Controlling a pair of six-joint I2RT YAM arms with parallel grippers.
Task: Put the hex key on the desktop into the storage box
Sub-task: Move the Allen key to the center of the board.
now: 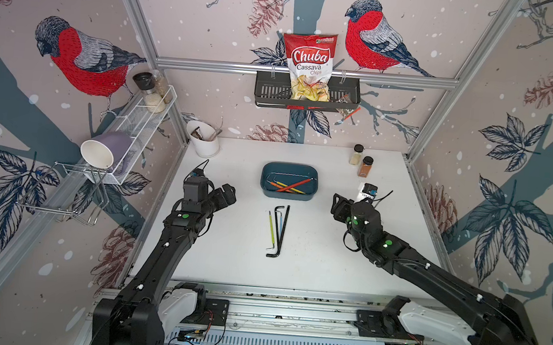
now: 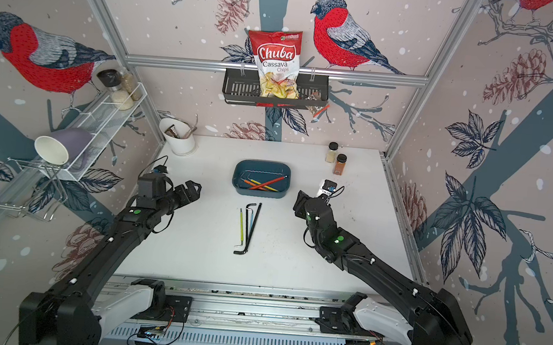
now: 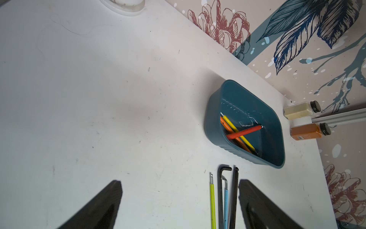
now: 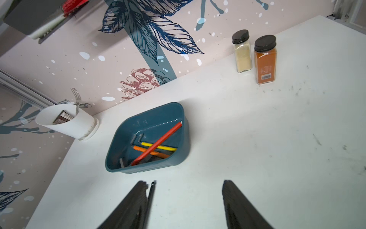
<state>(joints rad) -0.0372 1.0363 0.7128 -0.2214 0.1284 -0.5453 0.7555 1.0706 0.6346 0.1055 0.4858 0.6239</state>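
**Desk:** What stands at the left of the tabletop (image 1: 311,268)?

**Photographer:** A white cup (image 1: 204,143) with a fork in it sits in the far left corner; nearer the camera, the left gripper (image 1: 229,192) hovers over bare white surface; in the wrist view the gripper (image 3: 179,182) is spread wide and carries nothing.

**Desk:** And the middle?

**Photographer:** Four hex keys (image 1: 273,255) lie side by side on the tabletop, just in front of the storage box (image 1: 287,194) but not touching it; two are black, one is a green-sleeved key (image 1: 269,229), one has a blue sleeve; in both top views they rest between the two arms. The dark teal box sits toward the back wall; inside it a red key (image 4: 158,142) lies crossed over a yellow one and an orange one.

**Desk:** The right side?

**Photographer:** The right gripper (image 1: 336,202) hangs above the tabletop, pointed toward the box; in the wrist view the gripper (image 4: 184,181) is parted with only tabletop between its fingers; a black key's tip shows just beside one finger. Two spice jars (image 1: 366,169), one pale and one orange, stand upright together near the far right corner.
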